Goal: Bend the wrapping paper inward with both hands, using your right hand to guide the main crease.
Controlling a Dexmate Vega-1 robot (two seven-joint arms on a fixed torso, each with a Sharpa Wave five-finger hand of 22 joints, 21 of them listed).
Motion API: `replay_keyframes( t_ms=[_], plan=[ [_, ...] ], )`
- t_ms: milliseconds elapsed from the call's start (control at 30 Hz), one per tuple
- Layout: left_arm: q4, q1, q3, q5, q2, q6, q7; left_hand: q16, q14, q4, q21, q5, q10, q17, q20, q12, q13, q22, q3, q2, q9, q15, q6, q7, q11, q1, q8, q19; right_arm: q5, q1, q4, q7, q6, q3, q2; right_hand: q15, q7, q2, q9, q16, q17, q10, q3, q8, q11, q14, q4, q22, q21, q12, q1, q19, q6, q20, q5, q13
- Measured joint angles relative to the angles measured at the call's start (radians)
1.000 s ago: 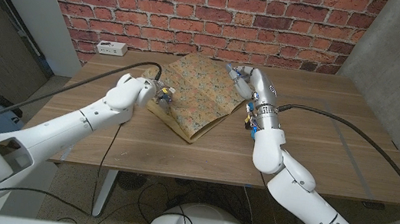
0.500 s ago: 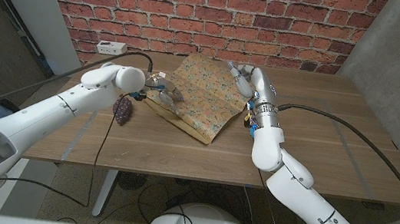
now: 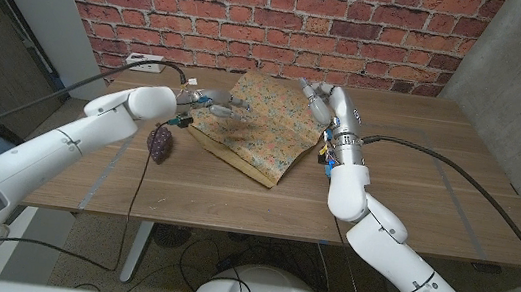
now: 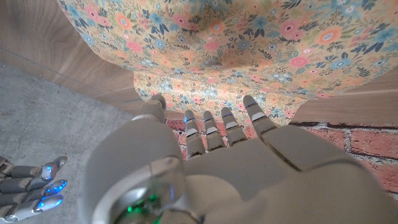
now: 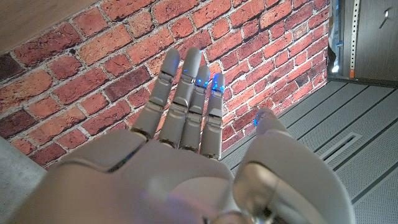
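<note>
Wrapping paper [image 3: 261, 124] lies mid-worktop [image 3: 416, 187], partly bent: edge nearest brick wall [image 3: 258, 15] raised, main crease not yet pressed. Left robot hand [image 3: 208, 101] at paper's left edge, fingers spread, grasping nothing visible. Right robot hand [image 3: 319, 101] lifted at paper's right edge, fingers straight, released, palm toward wall.

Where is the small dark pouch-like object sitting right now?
In the head view the dark pouch lies on the table on the robot's left side, under the left forearm, just off the wrapping paper's left edge.
</note>
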Motion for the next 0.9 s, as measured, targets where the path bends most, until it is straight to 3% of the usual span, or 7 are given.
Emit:
replay_keyframes(
  t_ms=[133, 333, 533, 700, 767, 800, 900],
  plan=[
    [0.009, -0.006, 0.029, -0.01, -0.012, 0.025, 0.018, -0.019, -0.06, 0.089, -0.034, -0.024, -0.029, -0.001, -0.014, -0.014, -0.005, 0.001, 0.001, -0.001, -0.005, 0.001, -0.029, 0.02, -0.001, -0.102, -0.007, -0.091, 0.006, -0.002, -0.004, 0.0, -0.029, 0.005, 0.002, 0.006, -0.01, 0.002, 0.0, -0.057, -0.041, -0.044, 0.013, 0.0, -0.008, -0.068, -0.022, -0.004, -0.013, -0.028, 0.009, -0.026, -0.025, -0.003, 0.0, -0.01],
    [0.009, -0.015, 0.047, 0.034, -0.017, 0.072, 0.029, -0.023, -0.113, 0.145, -0.06, -0.028, -0.061, -0.007, -0.011, -0.022, -0.007, 0.005, -0.007, -0.007, -0.009, 0.002, -0.065, 0.022, -0.008, -0.182, -0.011, -0.164, 0.01, -0.004, -0.005, -0.001, -0.04, 0.012, 0.002, 0.011, -0.016, 0.002, 0.0, -0.081, -0.067, -0.056, 0.016, 0.0, -0.01, -0.088, -0.024, -0.004, -0.028, -0.041, 0.009, -0.051, -0.03, 0.005, 0.0, -0.016],
    [-0.005, -0.051, 0.137, 0.108, -0.037, 0.125, 0.037, -0.027, -0.154, 0.139, -0.071, -0.028, -0.128, -0.012, 0.003, -0.037, -0.011, 0.004, -0.001, -0.027, -0.014, 0.008, -0.127, -0.041, -0.014, -0.209, -0.015, -0.188, 0.027, -0.004, -0.002, -0.011, -0.058, 0.016, -0.005, 0.011, -0.017, 0.002, 0.0, -0.092, -0.072, -0.06, 0.016, 0.0, -0.013, -0.088, -0.024, -0.004, -0.029, -0.044, 0.009, -0.055, -0.039, 0.01, 0.0, -0.02],
    [-0.04, -0.06, 0.179, 0.21, -0.045, 0.212, 0.055, -0.027, -0.178, 0.1, -0.067, -0.032, -0.205, -0.012, 0.084, -0.037, -0.011, 0.002, -0.02, -0.084, -0.014, 0.016, -0.22, -0.134, -0.029, -0.212, -0.022, -0.155, 0.035, -0.004, 0.0, -0.013, -0.058, 0.02, -0.016, 0.011, -0.016, 0.001, 0.0, -0.092, -0.077, -0.065, 0.016, 0.0, -0.008, -0.088, -0.024, -0.004, -0.032, -0.044, 0.008, -0.059, -0.041, 0.014, 0.0, -0.02],
    [-0.04, -0.06, 0.179, 0.274, -0.045, 0.271, 0.057, -0.027, -0.182, 0.089, -0.059, -0.032, -0.224, -0.012, 0.113, -0.037, -0.011, 0.001, -0.031, -0.106, -0.014, 0.015, -0.257, -0.147, -0.034, -0.216, -0.022, -0.13, 0.035, -0.005, 0.0, -0.013, -0.058, 0.021, -0.019, 0.011, -0.016, -0.002, 0.0, -0.092, -0.077, -0.065, 0.016, 0.0, -0.008, -0.088, -0.024, -0.004, -0.032, -0.044, 0.005, -0.059, -0.041, 0.014, 0.0, -0.02],
    [-0.09, -0.067, 0.234, 0.29, -0.059, 0.287, 0.057, -0.026, -0.182, 0.084, -0.057, -0.032, -0.229, -0.012, 0.123, -0.037, -0.011, -0.002, -0.037, -0.116, -0.014, 0.015, -0.273, -0.149, -0.036, -0.218, -0.022, -0.119, 0.044, -0.006, 0.0, -0.013, -0.054, 0.023, -0.022, 0.011, -0.016, -0.004, 0.0, -0.092, -0.077, -0.065, 0.016, 0.0, -0.008, -0.088, -0.024, -0.004, -0.032, -0.044, 0.003, -0.059, -0.041, 0.014, 0.0, -0.02],
    [-0.113, -0.075, 0.268, 0.386, -0.072, 0.373, 0.051, -0.022, -0.187, 0.072, -0.046, -0.032, -0.235, -0.012, 0.133, -0.037, -0.011, -0.003, -0.049, -0.14, -0.014, 0.019, -0.307, -0.153, -0.042, -0.223, -0.022, -0.085, 0.052, -0.007, 0.0, -0.012, -0.045, 0.026, -0.029, 0.011, -0.016, -0.004, 0.0, -0.092, -0.077, -0.061, 0.016, 0.0, -0.005, -0.087, -0.024, -0.004, -0.036, -0.044, 0.003, -0.059, -0.041, 0.014, 0.0, -0.02]
  ],
)
